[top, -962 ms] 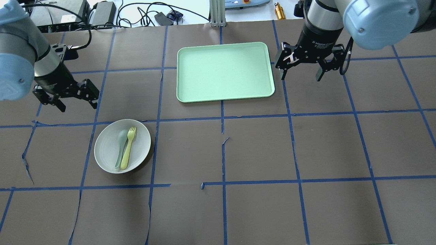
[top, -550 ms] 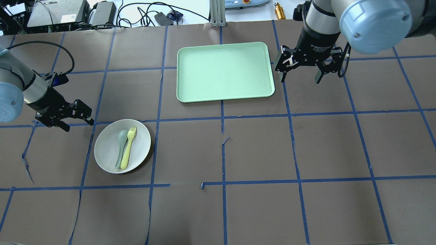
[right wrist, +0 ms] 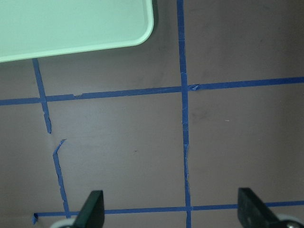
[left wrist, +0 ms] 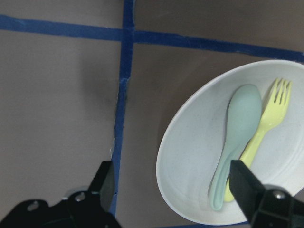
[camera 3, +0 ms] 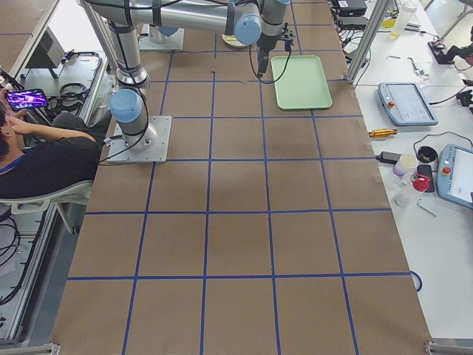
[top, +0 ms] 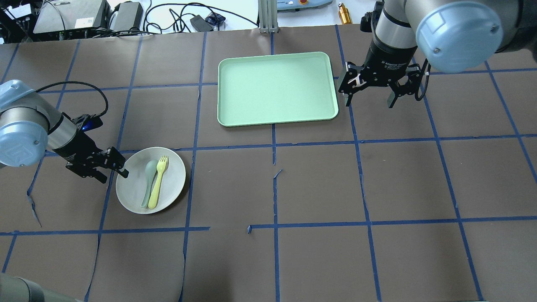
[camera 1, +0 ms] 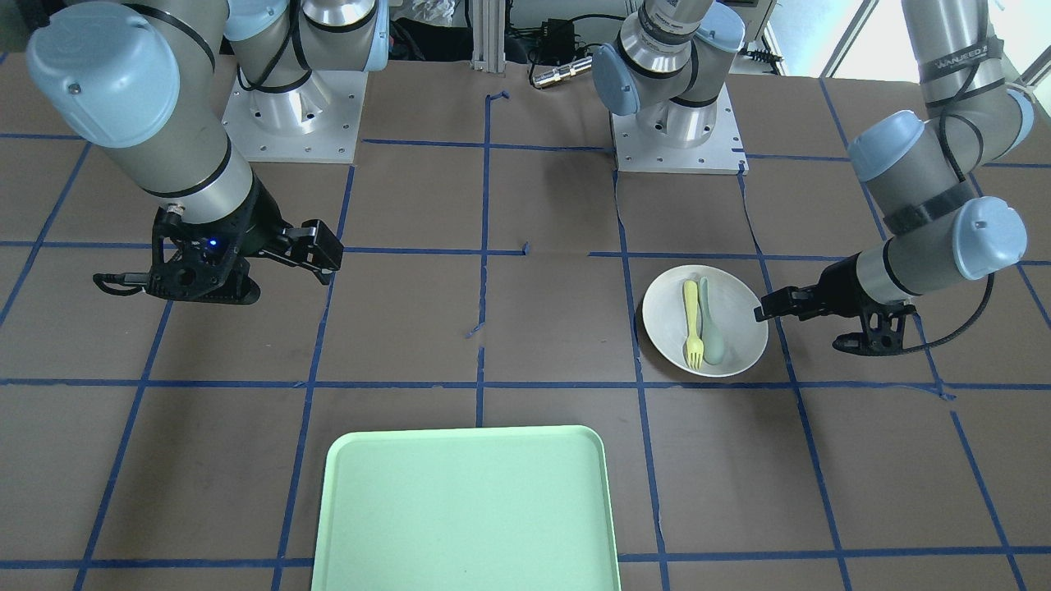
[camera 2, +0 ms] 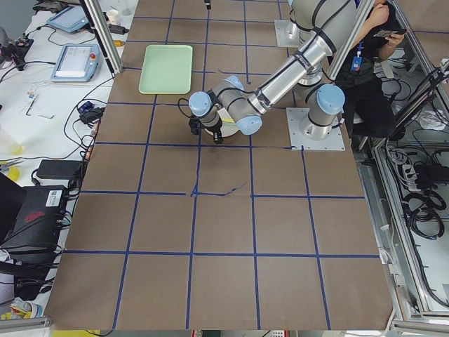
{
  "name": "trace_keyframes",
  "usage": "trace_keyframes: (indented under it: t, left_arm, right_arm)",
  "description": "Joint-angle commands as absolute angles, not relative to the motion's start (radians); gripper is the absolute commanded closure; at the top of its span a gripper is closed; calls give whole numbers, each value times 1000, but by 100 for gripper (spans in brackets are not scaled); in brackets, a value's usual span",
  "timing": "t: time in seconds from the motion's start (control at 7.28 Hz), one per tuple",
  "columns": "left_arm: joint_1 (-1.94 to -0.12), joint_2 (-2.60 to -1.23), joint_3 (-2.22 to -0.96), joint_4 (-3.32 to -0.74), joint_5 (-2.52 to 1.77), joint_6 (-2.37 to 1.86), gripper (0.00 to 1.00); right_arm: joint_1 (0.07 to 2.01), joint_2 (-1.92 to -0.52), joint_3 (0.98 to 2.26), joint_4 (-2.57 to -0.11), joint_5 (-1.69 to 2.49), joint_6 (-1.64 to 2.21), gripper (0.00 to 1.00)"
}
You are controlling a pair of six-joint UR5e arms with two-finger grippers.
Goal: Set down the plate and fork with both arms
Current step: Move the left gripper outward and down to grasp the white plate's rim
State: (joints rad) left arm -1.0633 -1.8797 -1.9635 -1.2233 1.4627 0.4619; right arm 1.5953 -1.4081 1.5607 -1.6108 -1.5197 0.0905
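Note:
The off-white plate lies on the table's left half, but on the right in the front view and left wrist view. The pale-yellow fork lies in it beside a grey-green spoon. My left gripper is open, low at the plate's left rim. One finger is over the rim, the other over the table. My right gripper is open and empty, above the table just right of the tray.
A rectangular mint-green tray lies at the table's far middle. Blue tape lines cross the brown table cover. Cables and devices sit past the far edge.
My left gripper has moved down and toward me, from beyond the plate to its left rim. My right gripper has shifted only slightly and stays open.

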Motion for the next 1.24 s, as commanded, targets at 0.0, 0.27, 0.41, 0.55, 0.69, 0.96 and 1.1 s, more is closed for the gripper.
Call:
trace_keyframes:
  t: [0.0, 0.27, 0.41, 0.55, 0.69, 0.96, 1.1]
  left_arm:
    - [-1063, -1922, -1965, -1198, 1463, 495, 31]
    - [-1065, -1933, -1957, -1197, 1465, 502, 83]
    - [-1065, -1931, -1950, -1186, 1465, 521, 100]
    - [-1065, -1931, -1930, -1183, 1462, 519, 100]
    - [-1065, -1927, -1890, -1201, 1454, 517, 100]
    - [-1065, -1919, -1748, -1347, 1364, 491, 100]
    - [-1069, -1925, -1655, -1450, 1303, 389, 100]
  right_arm:
    - [1595, -1408, 1565, -1611, -1519, 91, 0]
    - [1595, -1408, 1565, -1612, -1519, 89, 0]
    - [1595, -1408, 1565, -1612, -1519, 89, 0]
    - [1595, -1408, 1565, -1626, -1519, 89, 0]
    - [1595, -1408, 1565, -1626, -1519, 89, 0]
    - [1595, -1408, 1563, -1638, -1519, 87, 0]
    - [1595, -1408, 1563, -1652, -1519, 83, 0]
